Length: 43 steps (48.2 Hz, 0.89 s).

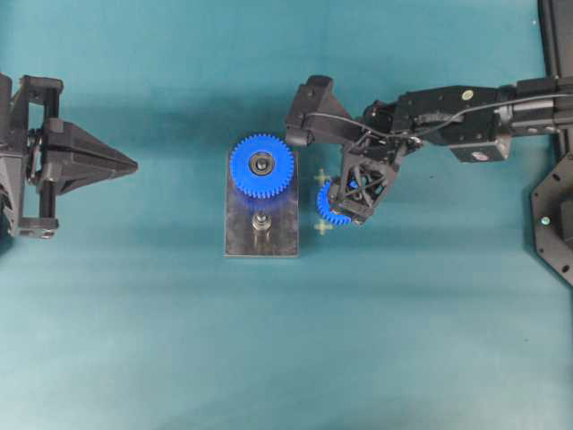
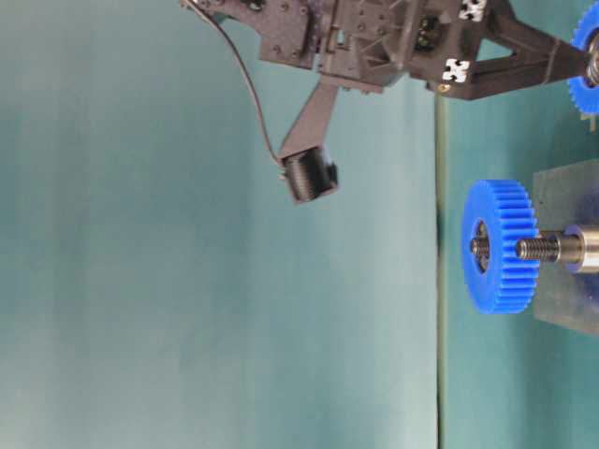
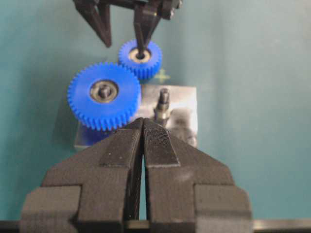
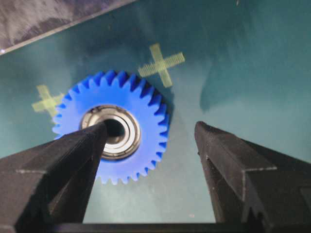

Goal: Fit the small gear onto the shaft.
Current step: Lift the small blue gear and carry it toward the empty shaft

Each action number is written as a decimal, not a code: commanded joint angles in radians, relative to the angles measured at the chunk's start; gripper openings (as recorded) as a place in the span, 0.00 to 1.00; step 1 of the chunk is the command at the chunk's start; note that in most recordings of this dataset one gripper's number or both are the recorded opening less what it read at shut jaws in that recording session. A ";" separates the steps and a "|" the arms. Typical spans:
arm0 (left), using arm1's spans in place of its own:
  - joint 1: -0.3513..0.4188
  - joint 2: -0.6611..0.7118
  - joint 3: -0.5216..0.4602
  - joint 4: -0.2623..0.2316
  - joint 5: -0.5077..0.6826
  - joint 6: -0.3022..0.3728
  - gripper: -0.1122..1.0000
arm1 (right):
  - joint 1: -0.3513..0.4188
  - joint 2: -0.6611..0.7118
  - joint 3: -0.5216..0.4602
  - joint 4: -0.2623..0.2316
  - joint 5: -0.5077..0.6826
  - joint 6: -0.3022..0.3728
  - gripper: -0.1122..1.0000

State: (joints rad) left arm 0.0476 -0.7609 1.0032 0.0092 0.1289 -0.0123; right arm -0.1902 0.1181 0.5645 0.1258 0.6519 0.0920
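The small gear [image 4: 141,109], bright blue with a metal bearing hub, lies flat on the teal table just right of the grey plate [image 1: 285,240]; it also shows in the overhead view [image 1: 328,211] and the left wrist view [image 3: 151,63]. My right gripper [image 4: 150,128] is open over it, with one fingertip [image 4: 95,133] at the hub's hole and the other [image 4: 209,138] outside the teeth. The shaft [image 1: 261,221] stands bare on the plate, in front of the large gear [image 1: 261,166]. My left gripper [image 1: 132,164] is shut and empty at the far left.
Two yellow cross marks [image 1: 322,177] are on the table beside the small gear. The large blue gear [image 3: 103,94] sits mounted on the plate's far end, close to the shaft [image 3: 163,104]. A black frame [image 1: 557,224] stands at the right edge.
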 commanded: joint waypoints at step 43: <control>0.002 -0.005 0.017 0.002 -0.003 -0.011 0.10 | 0.005 -0.009 -0.054 -0.015 0.049 0.021 0.41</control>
State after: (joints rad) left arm 0.0476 -0.7655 1.0308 0.0092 0.1304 -0.0184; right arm -0.1871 0.1565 0.5415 0.1074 0.7026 0.0982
